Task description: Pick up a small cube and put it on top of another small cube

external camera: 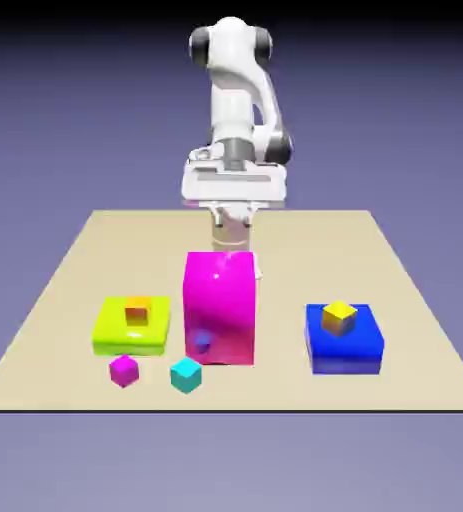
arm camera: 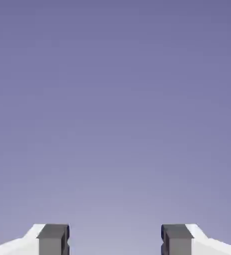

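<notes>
Cyan cube (external camera: 186, 374) beside magenta block (external camera: 219, 307)

Orange cube (external camera: 137, 310) tops lime block (external camera: 131, 331), beside magenta block (external camera: 219, 306).

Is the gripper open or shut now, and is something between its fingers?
Open and empty. In the hand view the gripper shows its two grey fingertips far apart, and only the plain backdrop is between them.

My pincer's tips show above the tall magenta block (external camera: 219, 305) in the exterior view. In the hand view, the bottom edge cuts off my two grey fingertips (arm camera: 53, 239), and only backdrop shows beyond them: no bench, no cubes.
</notes>
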Motion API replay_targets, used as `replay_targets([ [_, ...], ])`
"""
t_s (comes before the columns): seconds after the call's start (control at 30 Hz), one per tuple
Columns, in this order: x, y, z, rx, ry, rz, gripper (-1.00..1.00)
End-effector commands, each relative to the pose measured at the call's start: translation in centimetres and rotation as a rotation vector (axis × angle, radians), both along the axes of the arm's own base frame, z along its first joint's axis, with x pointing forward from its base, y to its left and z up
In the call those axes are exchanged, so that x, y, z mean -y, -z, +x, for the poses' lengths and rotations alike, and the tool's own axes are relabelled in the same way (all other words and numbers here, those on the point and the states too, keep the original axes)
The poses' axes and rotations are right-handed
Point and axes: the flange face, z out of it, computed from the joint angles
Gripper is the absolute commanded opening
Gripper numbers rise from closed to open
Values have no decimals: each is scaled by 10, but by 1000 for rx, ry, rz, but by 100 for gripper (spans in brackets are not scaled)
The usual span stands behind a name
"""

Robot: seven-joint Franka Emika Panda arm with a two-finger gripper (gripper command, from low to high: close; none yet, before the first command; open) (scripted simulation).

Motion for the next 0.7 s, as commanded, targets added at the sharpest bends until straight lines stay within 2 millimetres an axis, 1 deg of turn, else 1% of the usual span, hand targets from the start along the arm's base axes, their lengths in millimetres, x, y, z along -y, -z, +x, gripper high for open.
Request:
replay_targets([
  [0.0, -2, 6, 9, -46, -20, -19, 0],
  [0.17, -10, 42, 50, -274, -120, -119, 0],
  [0.33, -16, 85, 85, -502, -215, -225, 0],
  [0.5, -17, 133, 113, -731, -303, -334, 0],
  [0.67, -15, 185, 133, -963, -382, -448, 0],
])
